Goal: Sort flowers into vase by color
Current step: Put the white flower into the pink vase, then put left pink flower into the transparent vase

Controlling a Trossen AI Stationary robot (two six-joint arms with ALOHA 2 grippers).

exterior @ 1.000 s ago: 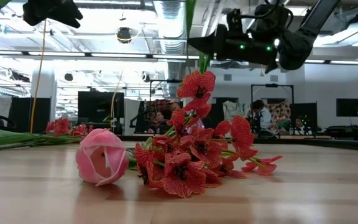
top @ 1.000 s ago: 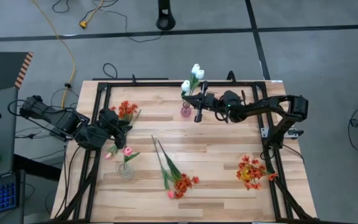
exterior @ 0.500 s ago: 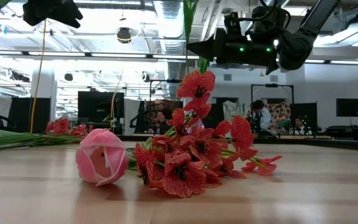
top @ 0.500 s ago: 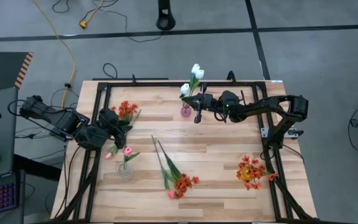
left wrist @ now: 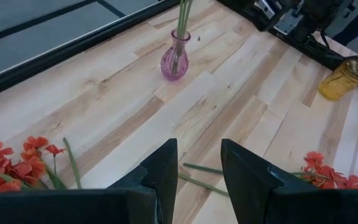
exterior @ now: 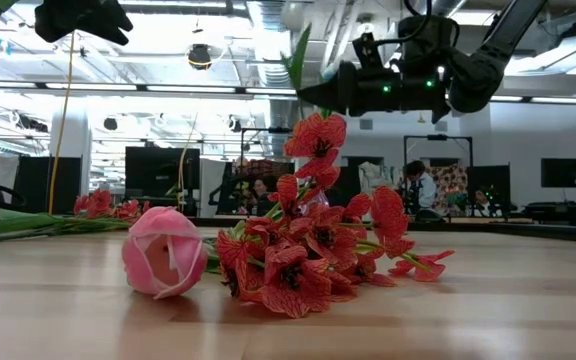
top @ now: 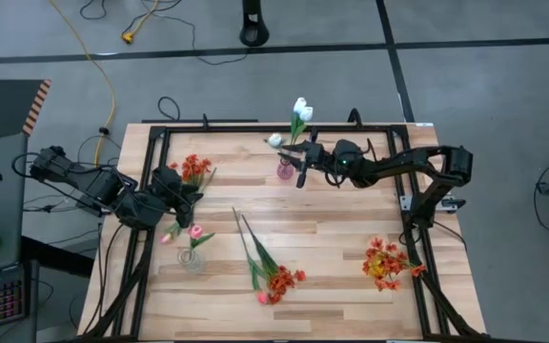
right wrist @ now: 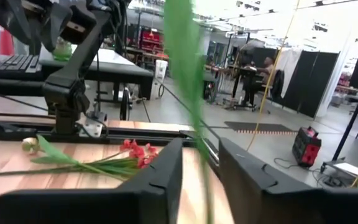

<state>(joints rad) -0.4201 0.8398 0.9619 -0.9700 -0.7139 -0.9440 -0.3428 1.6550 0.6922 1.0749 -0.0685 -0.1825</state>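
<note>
Wooden planks of the table [top: 332,238] are seen from above, ringed by a black frame, with a workshop beyond. At its far edge the right tool [top: 300,164] is held level, just beside the pink vase [top: 285,171], and a white tulip's [top: 274,141] green stem is seen running between its fingers; whether they are clamped on it cannot be told. The stem's long axis is tilted away from the tool, with a second white tulip [top: 299,107] standing in the same vase. Open table lies on the tool's near side; the frame rail is close behind the vase. The left tool [left wrist: 195,168], with its fingers apart and empty, is parked well away at the left edge, beside red-orange blooms [top: 194,168]. A loose pink tulip [exterior: 166,252] and red-orange bunch [top: 282,280] are left lying mid-table, nearer the left arm.
</note>
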